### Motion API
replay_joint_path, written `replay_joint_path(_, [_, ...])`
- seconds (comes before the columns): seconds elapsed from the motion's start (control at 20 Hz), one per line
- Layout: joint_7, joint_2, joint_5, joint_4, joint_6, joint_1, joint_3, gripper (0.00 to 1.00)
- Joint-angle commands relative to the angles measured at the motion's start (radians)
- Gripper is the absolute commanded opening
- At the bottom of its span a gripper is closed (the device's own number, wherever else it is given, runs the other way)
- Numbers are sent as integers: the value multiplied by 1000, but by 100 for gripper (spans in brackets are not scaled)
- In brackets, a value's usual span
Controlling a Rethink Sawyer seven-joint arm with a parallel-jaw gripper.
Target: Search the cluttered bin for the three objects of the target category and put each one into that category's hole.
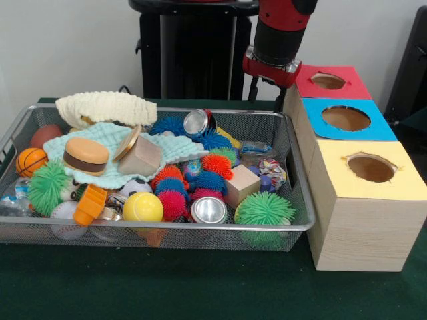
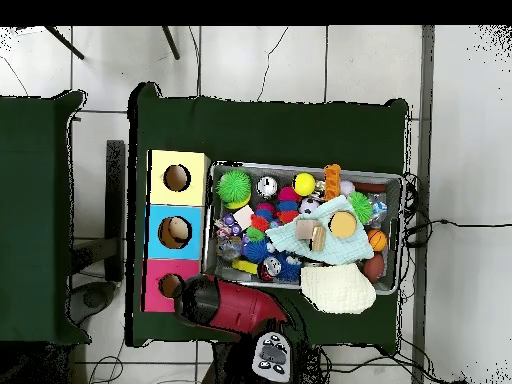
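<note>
The red and black arm's gripper (image 1: pixel 269 85) hangs behind the silver wire-mesh bin's (image 1: pixel 298 175) far right corner, beside the red-topped wooden box (image 1: pixel 328 81); whether its fingers are apart is unclear.

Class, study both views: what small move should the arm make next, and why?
Probably swing the arm from the red box to above the wire bin. It sits beside the boxes, off the clutter, its claw hidden, and all three holes look empty, so nothing appears sorted yet.
</note>
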Motion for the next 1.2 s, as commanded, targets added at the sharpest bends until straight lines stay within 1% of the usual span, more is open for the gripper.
replay_joint_path(0.05, [212,30,86,-202,40,-7,0,100])
replay_joint_path(0.25, [231,-12,86,-218,132,16,-36,100])
replay_joint_path(0.6, [235,-68,88,-230,245,31,-72,100])
replay_joint_path(0.75, [213,-87,79,-243,291,21,-74,100])
replay_joint_path(0.9, [184,-86,83,-257,310,-10,-51,100])
replay_joint_path(1.0, [174,-73,81,-270,305,-22,-44,100])
replay_joint_path(1.05, [167,-55,81,-275,283,-30,-36,100])
replay_joint_path(1.2, [152,41,78,-307,165,-54,-10,100])
